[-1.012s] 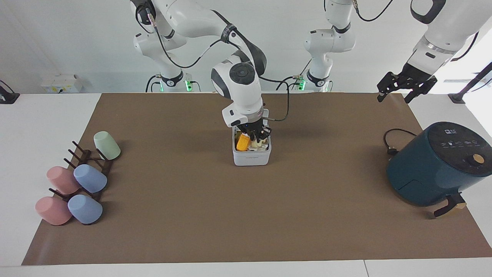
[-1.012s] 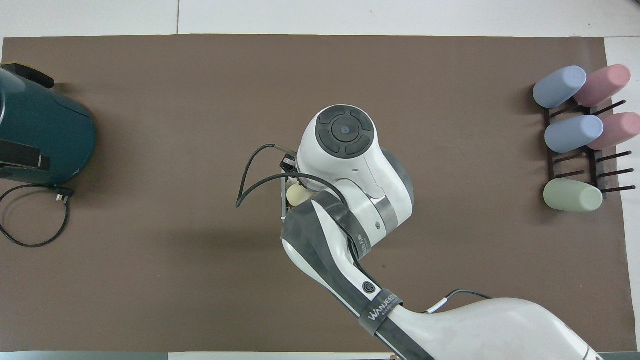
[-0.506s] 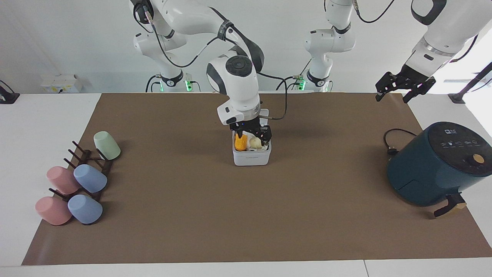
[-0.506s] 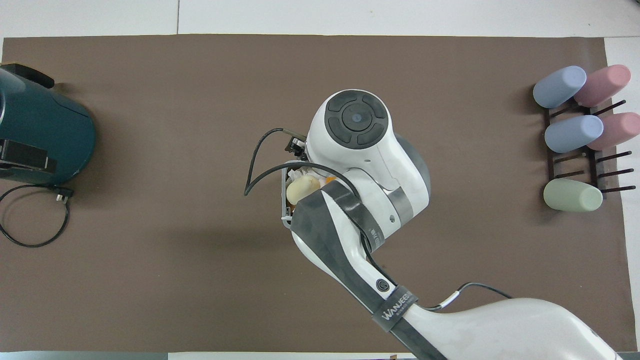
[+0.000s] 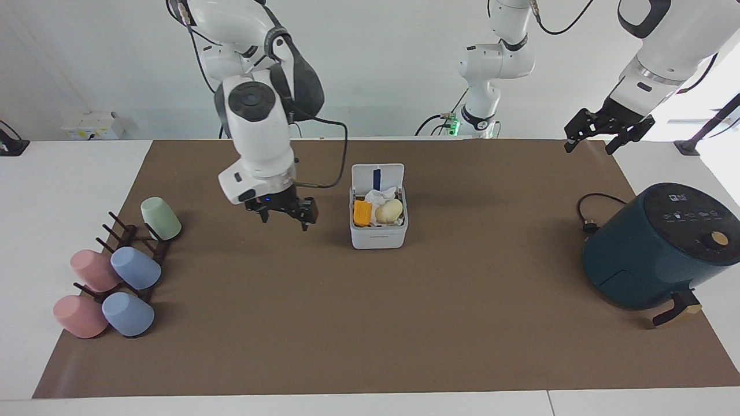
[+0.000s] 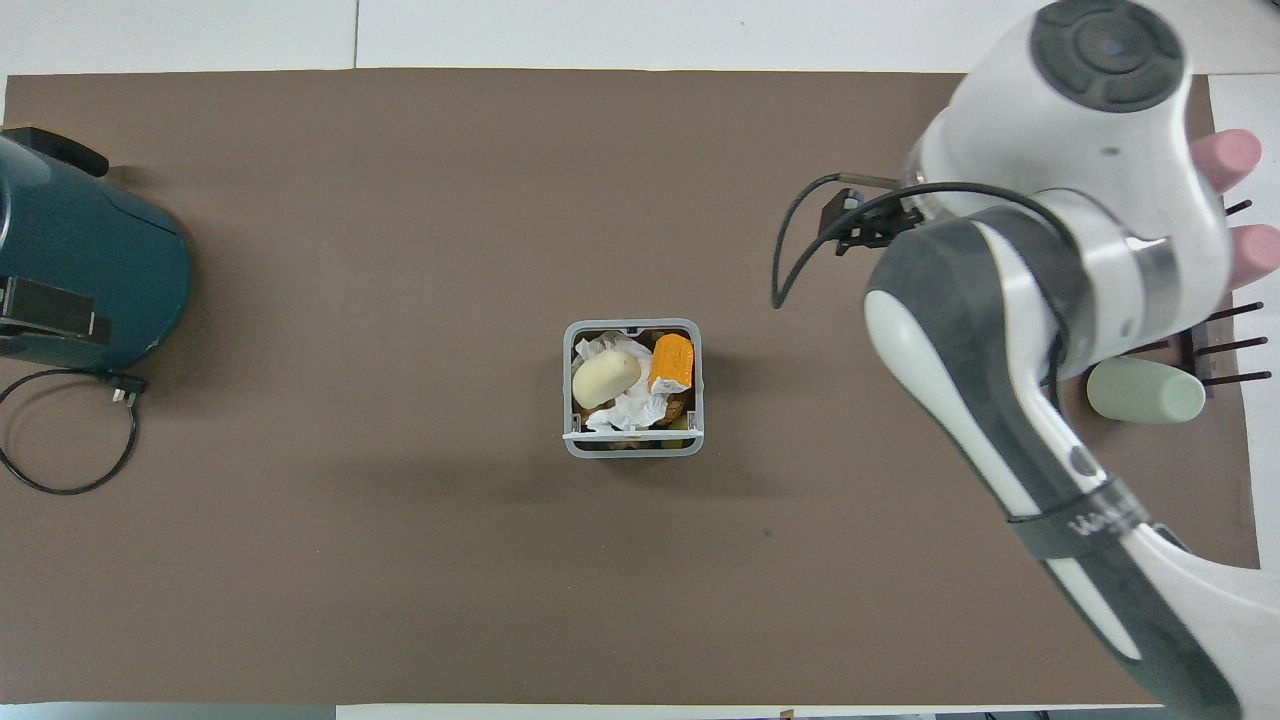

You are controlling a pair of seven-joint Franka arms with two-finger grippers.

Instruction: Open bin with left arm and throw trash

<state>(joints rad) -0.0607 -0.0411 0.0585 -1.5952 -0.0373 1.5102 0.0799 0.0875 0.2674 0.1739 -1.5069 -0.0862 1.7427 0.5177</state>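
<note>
Hanging over the bare mat between the bin (image 5: 378,222) and the cups (image 5: 136,267), my right gripper (image 5: 283,215) has its fingers apart and holds nothing. The bin stands mid-table with its lid (image 5: 377,175) upright; the trash (image 5: 377,212) lies inside. My left gripper (image 5: 607,137) waits, fingers apart, above the mat's edge near the fryer (image 5: 656,248).

Surface (image 5: 370,323): matt brown paper-like sheet over smooth white top. Bin (image 5: 378,236): smooth matt white-grey plastic, lid up, crumpled white paper (image 6: 628,405) inside. Orange block (image 5: 362,212) and pale oval lump (image 5: 388,211) look matt. Air fryer (image 5: 647,254): satin teal plastic, glossy black top. Cups (image 5: 136,267): matt pastel plastic on dark wood-like rack (image 5: 151,248). Arm shells (image 6: 1080,130): glossy white plastic.
</note>
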